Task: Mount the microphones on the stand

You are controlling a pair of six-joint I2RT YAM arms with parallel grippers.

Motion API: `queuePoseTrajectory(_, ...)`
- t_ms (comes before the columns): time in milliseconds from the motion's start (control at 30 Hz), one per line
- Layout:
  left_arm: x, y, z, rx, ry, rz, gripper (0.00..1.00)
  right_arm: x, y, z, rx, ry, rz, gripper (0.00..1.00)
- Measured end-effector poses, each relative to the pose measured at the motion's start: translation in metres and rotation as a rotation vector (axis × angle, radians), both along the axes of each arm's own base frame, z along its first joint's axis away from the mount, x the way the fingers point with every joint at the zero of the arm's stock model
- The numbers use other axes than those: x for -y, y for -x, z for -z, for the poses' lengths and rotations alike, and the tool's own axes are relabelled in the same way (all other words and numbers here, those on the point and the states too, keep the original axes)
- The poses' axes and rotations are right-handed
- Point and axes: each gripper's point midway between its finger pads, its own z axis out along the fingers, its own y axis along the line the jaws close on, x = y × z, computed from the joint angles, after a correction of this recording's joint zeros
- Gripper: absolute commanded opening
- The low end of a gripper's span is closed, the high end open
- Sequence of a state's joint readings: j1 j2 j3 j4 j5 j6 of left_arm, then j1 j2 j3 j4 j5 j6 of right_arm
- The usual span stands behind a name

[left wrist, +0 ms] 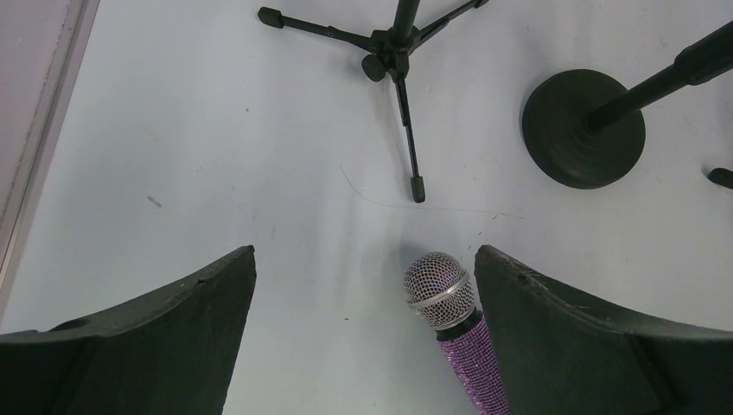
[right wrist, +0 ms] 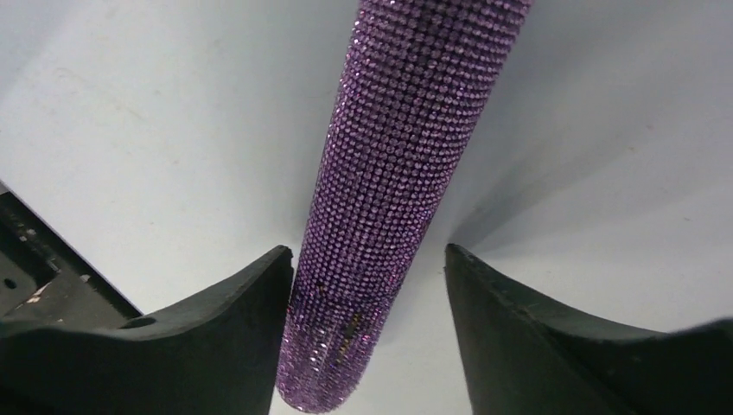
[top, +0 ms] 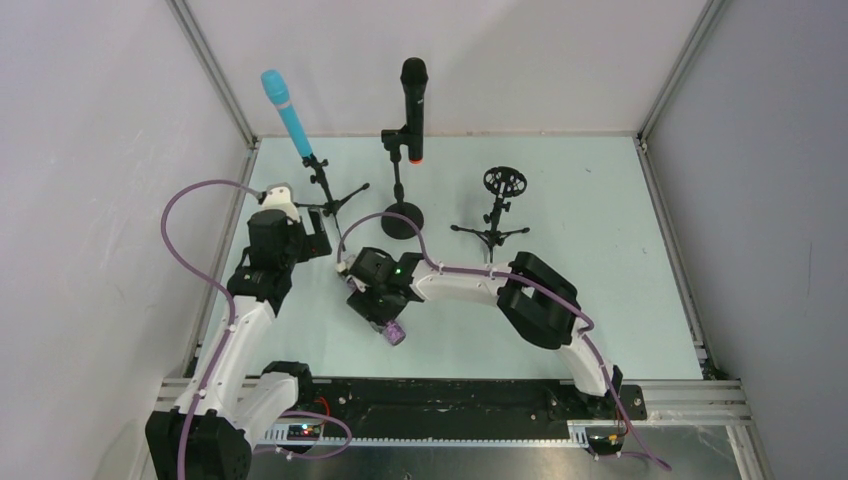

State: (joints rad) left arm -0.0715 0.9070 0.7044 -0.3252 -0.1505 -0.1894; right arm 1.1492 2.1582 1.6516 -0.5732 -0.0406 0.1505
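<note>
Pale table (top: 600, 300): three stands (top: 400, 215), three mics. In stands: turquoise mic (top: 287, 112), black mic (top: 414, 105); lying flat: purple mic (right wrist: 389, 216). The left claw (left wrist: 365, 252) gapes; the right claw (right wrist: 367, 249) straddles purple, unclosed.

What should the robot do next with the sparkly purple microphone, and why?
Probably close the right gripper on the purple microphone. Its fingers sit on either side of the body, which lies on the table. There is a gap at one finger, so it isn't gripped yet. One stand is empty.
</note>
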Motion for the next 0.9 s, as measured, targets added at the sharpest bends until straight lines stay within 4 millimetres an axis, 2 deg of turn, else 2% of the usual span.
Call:
queuePoseTrajectory(67,0.000,0.000,0.000,-0.001,-0.004,0.005,1.00,0.003,-0.002,0.002,0.000,0.008,0.012,0.49)
queuePoseTrajectory(133,0.001,0.000,0.000,-0.001,-0.004,0.008,1.00,0.006,-0.005,0.005,0.008,0.014,0.021,0.44)
queuePoseTrajectory(300,0.002,0.000,0.000,-0.001,-0.009,0.017,1.00,0.014,-0.010,0.005,0.001,-0.018,0.048,0.36)
queuePoseTrajectory(433,0.004,0.000,0.000,-0.002,-0.006,0.028,1.00,0.031,-0.011,0.005,-0.012,-0.026,0.076,0.28)
queuePoseTrajectory(733,0.008,0.000,0.000,-0.003,0.001,0.048,1.00,0.070,-0.004,0.006,-0.027,0.003,0.114,0.27)
queuePoseTrajectory(867,0.009,0.000,0.000,-0.003,-0.003,0.053,1.00,0.092,0.006,0.007,-0.033,0.030,0.117,0.33)
queuePoseTrajectory(900,0.009,0.000,0.000,-0.003,-0.004,0.054,1.00,0.097,0.009,0.007,-0.036,0.037,0.118,0.38)
